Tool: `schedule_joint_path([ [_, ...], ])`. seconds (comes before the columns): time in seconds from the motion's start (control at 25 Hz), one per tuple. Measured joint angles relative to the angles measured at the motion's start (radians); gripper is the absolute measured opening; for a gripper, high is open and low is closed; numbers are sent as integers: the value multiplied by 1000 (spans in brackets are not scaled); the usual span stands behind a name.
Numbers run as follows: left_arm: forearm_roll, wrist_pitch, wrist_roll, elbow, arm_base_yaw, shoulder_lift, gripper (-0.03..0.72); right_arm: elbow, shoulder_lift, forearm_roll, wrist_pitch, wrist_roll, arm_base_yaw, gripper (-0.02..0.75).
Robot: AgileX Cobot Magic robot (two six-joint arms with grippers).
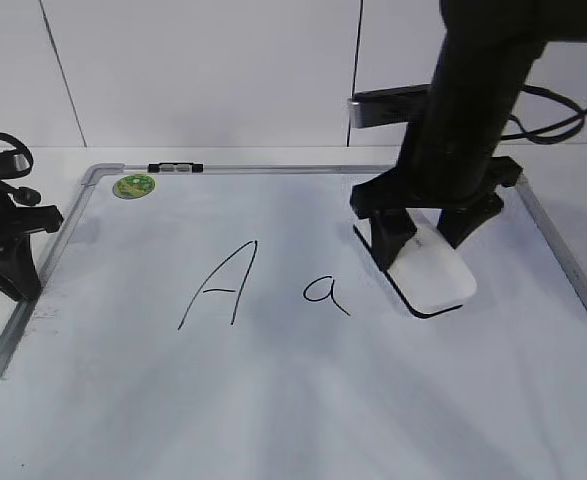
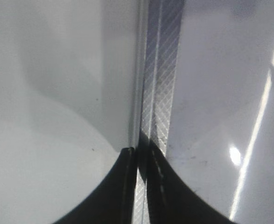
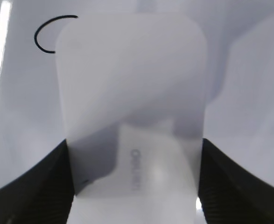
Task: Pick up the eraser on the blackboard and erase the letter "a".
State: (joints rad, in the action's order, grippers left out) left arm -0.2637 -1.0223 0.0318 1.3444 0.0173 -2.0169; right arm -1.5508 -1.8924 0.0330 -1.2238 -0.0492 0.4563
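The white eraser [image 1: 433, 275] with its thin black base lies on the right part of the blackboard [image 1: 273, 400], a white board with a grey frame. My right gripper [image 1: 425, 238] straddles the eraser's rear end, a finger pressed on each long side. In the right wrist view the eraser [image 3: 132, 93] fills the space between the jaws [image 3: 134, 186]. The letter "a" [image 1: 325, 292] is just left of the eraser, and part of its loop [image 3: 35, 37] shows past the eraser's far left corner. My left gripper [image 1: 21, 285] is shut and empty [image 2: 141, 154] over the board's left frame [image 2: 160, 70].
A taller capital "A" [image 1: 218, 290] is written left of the "a". A green round sticker [image 1: 133, 186] sits in the far left corner of the board. A small black and white piece [image 1: 175, 168] sits on the top frame. A wall stands behind.
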Motion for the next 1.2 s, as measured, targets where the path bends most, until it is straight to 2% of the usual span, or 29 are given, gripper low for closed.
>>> schedule_joint_path([
  [0.28, -2, 0, 2, 0, 0, 0, 41, -45, -102, -38, 1, -4, 73, 546],
  [1.2, -11, 4, 2, 0, 0, 0, 41, -126, -239, -50, 4, -14, 75, 546],
])
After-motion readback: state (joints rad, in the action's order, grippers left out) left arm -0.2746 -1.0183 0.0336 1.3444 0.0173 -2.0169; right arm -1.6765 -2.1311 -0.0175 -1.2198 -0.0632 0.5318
